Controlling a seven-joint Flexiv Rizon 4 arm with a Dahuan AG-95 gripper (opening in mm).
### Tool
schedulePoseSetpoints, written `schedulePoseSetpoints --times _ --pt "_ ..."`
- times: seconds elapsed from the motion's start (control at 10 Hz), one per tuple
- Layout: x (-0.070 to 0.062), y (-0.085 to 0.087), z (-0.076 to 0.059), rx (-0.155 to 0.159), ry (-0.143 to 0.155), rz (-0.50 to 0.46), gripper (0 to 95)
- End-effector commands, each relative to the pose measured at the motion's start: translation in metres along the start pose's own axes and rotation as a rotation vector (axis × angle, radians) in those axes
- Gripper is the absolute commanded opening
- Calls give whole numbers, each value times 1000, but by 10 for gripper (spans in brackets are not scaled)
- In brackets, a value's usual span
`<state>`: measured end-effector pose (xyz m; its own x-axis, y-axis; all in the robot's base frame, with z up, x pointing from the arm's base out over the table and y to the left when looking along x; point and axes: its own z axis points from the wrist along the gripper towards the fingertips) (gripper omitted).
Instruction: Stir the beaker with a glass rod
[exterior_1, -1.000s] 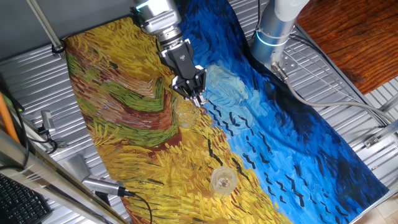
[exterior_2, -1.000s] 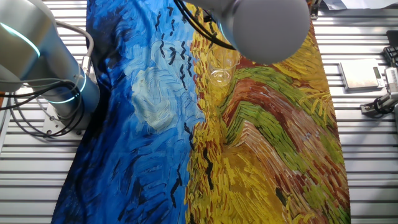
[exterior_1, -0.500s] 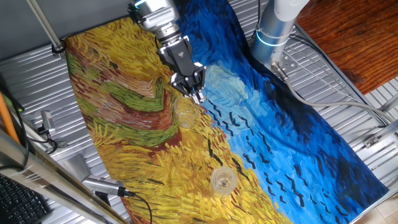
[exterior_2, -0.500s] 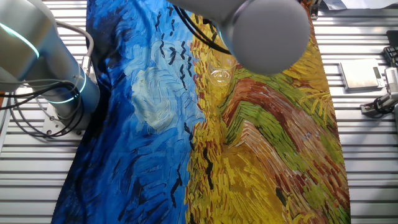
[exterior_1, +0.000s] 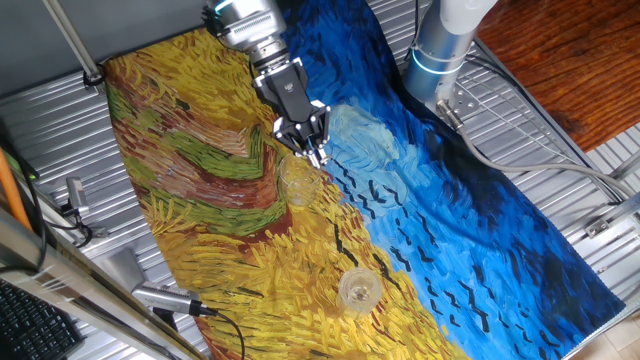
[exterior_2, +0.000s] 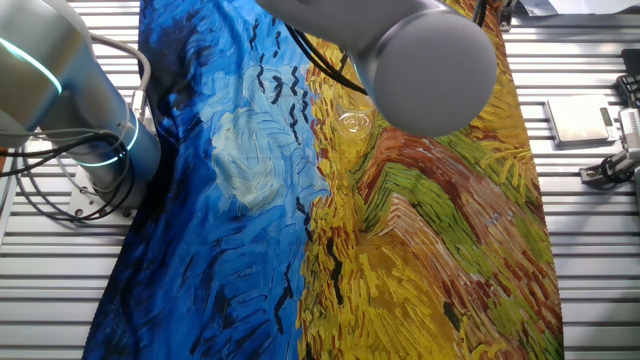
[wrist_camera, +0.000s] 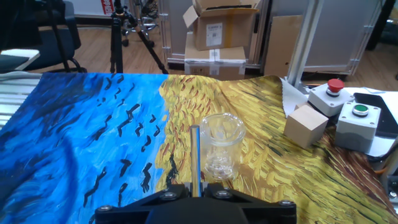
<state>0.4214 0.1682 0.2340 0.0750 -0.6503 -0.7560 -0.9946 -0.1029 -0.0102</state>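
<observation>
The beaker (wrist_camera: 222, 146), a small clear glass cylinder, stands upright on the yellow part of the painted cloth (wrist_camera: 93, 124). In the hand view the glass rod (wrist_camera: 195, 155) runs straight out from between the black fingers, its tip just left of the beaker's wall and outside it. My gripper (wrist_camera: 198, 186) is shut on the rod. In one fixed view the gripper (exterior_1: 314, 153) hangs just above and to the upper right of the beaker (exterior_1: 298, 182). In the other fixed view the arm's elbow (exterior_2: 425, 60) hides the gripper; only the beaker (exterior_2: 352, 122) shows at its edge.
A second glass vessel (exterior_1: 358, 288) with a bright whitish rim stands lower on the cloth. A wooden block (wrist_camera: 306, 123) and a button box (wrist_camera: 348, 109) lie to the right of the beaker. The robot base (exterior_1: 440, 50) stands at the cloth's blue edge.
The gripper with the rod has hardly moved in one fixed view. The elbow has drifted down in the other fixed view.
</observation>
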Motion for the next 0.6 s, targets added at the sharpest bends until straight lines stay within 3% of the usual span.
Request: schedulePoseSetpoints --times 0.1,0.6 --pt "-2 -4 0 -2 2 4 0" --pt "-5 -13 3 2 -2 22 0"
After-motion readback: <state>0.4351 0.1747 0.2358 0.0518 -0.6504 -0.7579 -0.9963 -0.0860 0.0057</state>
